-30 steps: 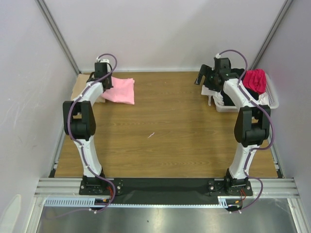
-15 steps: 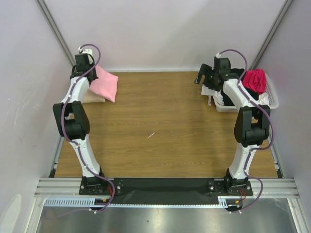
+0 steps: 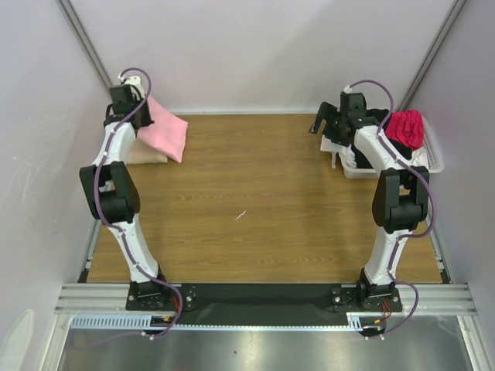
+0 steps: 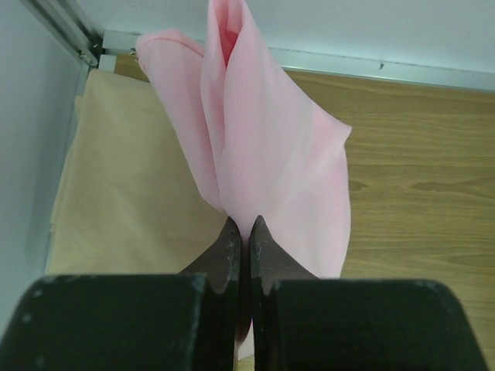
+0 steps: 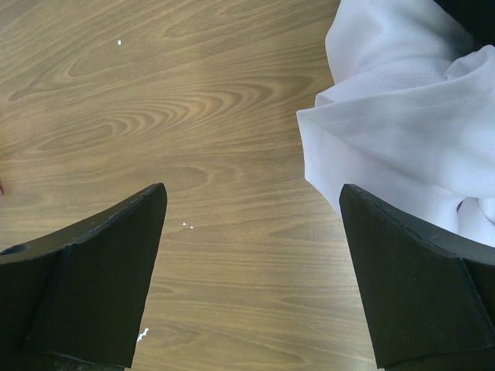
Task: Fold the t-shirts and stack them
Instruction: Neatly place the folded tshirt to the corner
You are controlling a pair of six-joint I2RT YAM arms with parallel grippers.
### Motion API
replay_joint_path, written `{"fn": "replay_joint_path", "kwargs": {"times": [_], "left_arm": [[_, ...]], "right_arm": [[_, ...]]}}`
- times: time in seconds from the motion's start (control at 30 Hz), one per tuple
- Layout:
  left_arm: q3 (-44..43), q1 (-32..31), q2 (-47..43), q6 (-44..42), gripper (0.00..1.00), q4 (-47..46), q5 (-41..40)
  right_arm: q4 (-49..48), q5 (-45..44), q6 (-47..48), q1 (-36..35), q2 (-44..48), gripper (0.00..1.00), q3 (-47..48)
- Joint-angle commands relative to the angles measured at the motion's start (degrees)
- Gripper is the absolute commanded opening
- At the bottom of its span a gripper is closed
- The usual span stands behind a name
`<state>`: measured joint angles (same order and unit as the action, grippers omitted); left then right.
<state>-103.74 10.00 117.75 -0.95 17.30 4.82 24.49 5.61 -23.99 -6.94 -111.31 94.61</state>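
**Pink shirt pinched at the far-left corner**

A wooden table [image 3: 263,201] with a flowing brown grain is filling the work cell, and pale, plain walls [image 3: 255,54] are closing it in on three sides, with slanted metal posts [image 3: 85,46] standing at the far corners. A black strip [image 3: 255,297] is running along the near edge between the two arm bases.

The left gripper [image 4: 246,228] is reaching into the far-left corner, its dark fingers pressed together on the light pink t-shirt [image 4: 263,139]. The cloth is thin and finely woven, and it is gathering into soft lengthwise folds as it runs away from the jaws. In the overhead view the pink t-shirt [image 3: 164,133] is sloping from the left gripper [image 3: 126,104] down toward the table, its long axis running from far-left to near-right. Its lower end is overlapping a flat tan t-shirt [image 4: 131,178], which is lying smooth against the left wall (whether the two are touching cannot be told).

At the far right, the right gripper [image 5: 251,193] is hovering over bare wood with its blunt black fingers spread wide and holding nothing. Just beside it a white t-shirt [image 5: 402,124] is lying in smooth, rounded creases. A crumpled magenta t-shirt [image 3: 406,127] is sitting on top in the white plastic basket [image 3: 433,158].
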Motion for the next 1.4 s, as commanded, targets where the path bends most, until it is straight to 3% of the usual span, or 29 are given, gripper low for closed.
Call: {"fn": "replay_joint_path", "kwargs": {"times": [0.0,0.33,0.9,1.37], "left_arm": [[-1.20,-0.15,-5.34,2.80,0.00,-3.50,3.62],[-3.57,-0.77,-6.22,3.06,0.00,-2.45,-0.69],[-8.94,0.37,-3.41,8.25,0.00,3.79,6.34],[-7.88,5.64,4.15,-0.61,0.00,2.65,8.80]], "right_arm": [[-1.99,-0.24,-0.62,0.08,-0.14,1.00,0.05],[-2.52,0.46,-0.36,0.17,-0.05,1.00,-0.65],[-3.13,1.51,-0.88,0.17,-0.58,1.00,-1.18],[-2.61,2.13,-1.32,0.17,-1.98,1.00,0.49]]}}
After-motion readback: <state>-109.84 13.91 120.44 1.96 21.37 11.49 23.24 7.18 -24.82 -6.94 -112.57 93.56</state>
